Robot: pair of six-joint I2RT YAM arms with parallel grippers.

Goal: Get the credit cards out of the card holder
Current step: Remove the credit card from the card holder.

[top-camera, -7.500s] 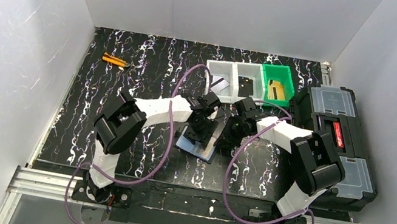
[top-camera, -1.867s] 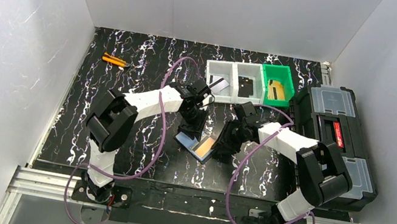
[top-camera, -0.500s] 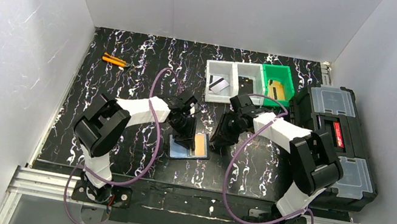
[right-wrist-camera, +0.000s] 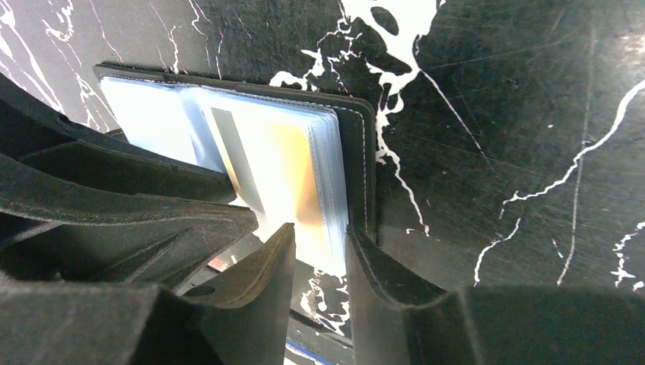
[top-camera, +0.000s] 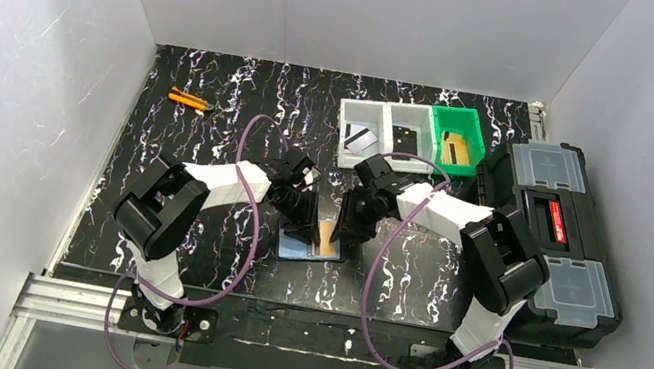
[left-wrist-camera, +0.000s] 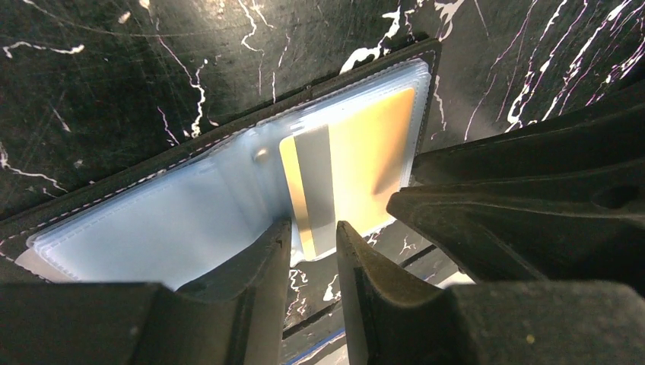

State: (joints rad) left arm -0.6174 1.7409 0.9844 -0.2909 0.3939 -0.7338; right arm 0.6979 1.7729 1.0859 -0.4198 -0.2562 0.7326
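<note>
You have the card holder lying open on the bench, about midway between its left and right edges and nearer the near edge. A gold credit card with a grey stripe sits in its clear sleeve. Your left claw is narrowed around an edge of that card and your right claw around the sleeve stack beside the black cover, likely so one steadies while the other pulls. I cannot tell whether either truly pinches.
</note>
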